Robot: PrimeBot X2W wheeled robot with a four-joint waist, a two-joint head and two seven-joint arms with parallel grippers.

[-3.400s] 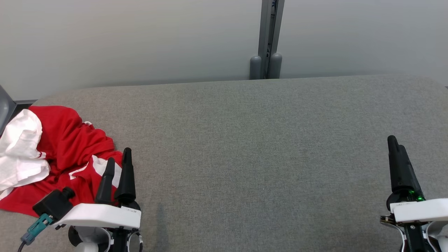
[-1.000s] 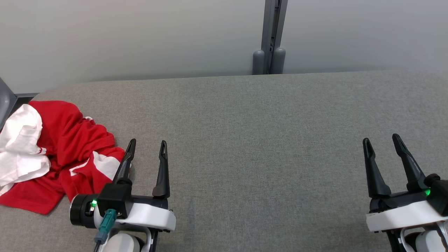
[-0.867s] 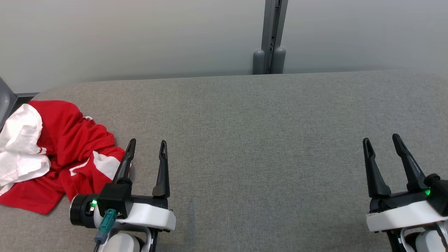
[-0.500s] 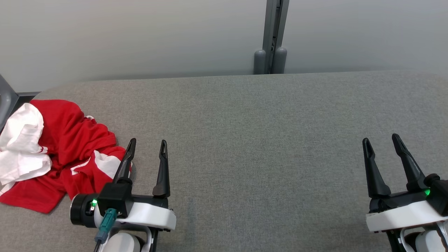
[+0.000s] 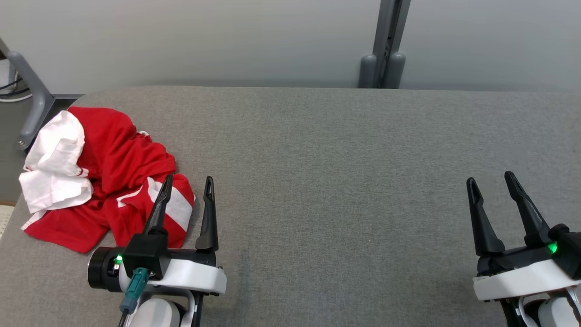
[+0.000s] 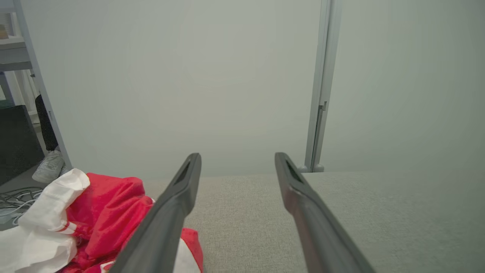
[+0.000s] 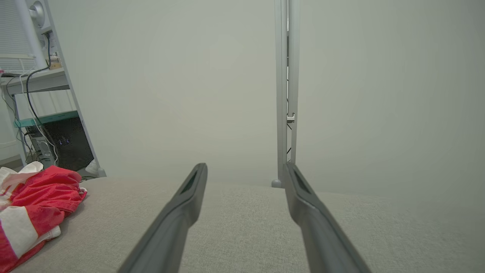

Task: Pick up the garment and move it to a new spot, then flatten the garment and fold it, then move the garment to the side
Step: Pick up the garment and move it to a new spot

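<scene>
Surface [image 5: 345,150]: grey and cloth-covered, with a rounded far-left corner; it is backed by a pale partition [image 5: 204,41] with a grey post [image 5: 386,41].
Garment [image 5: 113,159]: red with white panels, found crumpled in a heap at the left end of the surface. It is neither flattened nor folded, and one white part lies at the left edge.
Left claw [image 5: 189,178]: fingers are spread wide and nothing is held between them. It is seen at the lower left of the head view, pointing away from the robot. Its left finger is seen across the garment's near right corner and its right finger over bare surface. It is not touching the cloth.
Right claw [image 5: 489,177]: fingers are spread and nothing is held. It is placed over bare surface, well apart from the garment.
Surroundings: a grey frame leg [image 5: 32,100] is noted beside the left end. A person's foot in a pale shoe [image 6: 47,170] is seen on the floor beyond, in the left wrist view.
</scene>
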